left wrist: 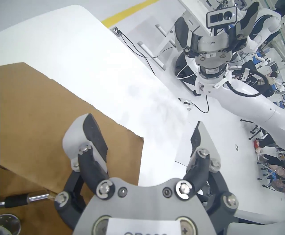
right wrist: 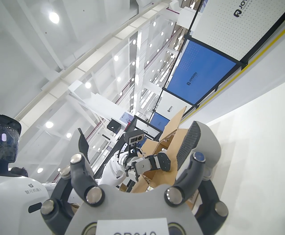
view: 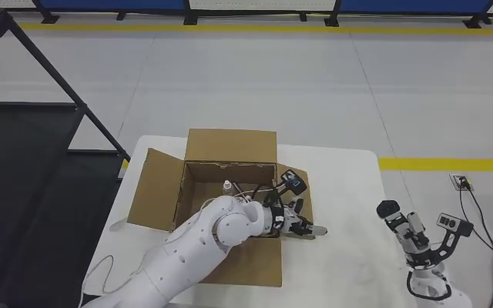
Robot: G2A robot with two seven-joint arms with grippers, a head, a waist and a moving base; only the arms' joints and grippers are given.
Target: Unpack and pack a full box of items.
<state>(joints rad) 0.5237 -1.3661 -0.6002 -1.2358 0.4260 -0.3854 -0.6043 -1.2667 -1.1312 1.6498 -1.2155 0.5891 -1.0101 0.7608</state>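
Brown cardboard box (view: 231,145) flap lies just beside the left gripper (left wrist: 143,122), its black ribbed pads spread. Right gripper (right wrist: 138,131) gapes wide too.

- A pale grey glossy floor (view: 254,77) is stretching round the white rectangular table (view: 347,192).
- A yellow painted line (view: 431,163) is crossing it.
- Overhead, round white ceiling lights (right wrist: 54,17) are glowing.

From my station the box (view: 231,146) reads as matt brown cardboard with rough cut edges; the bench (view: 347,231) looks smooth and white. My left hand (left wrist: 143,121) has a dull grey metal plate, shiny screws, smooth pale plastic shells and matt black textured pads (left wrist: 98,138); the right hand (right wrist: 138,128) looks alike.
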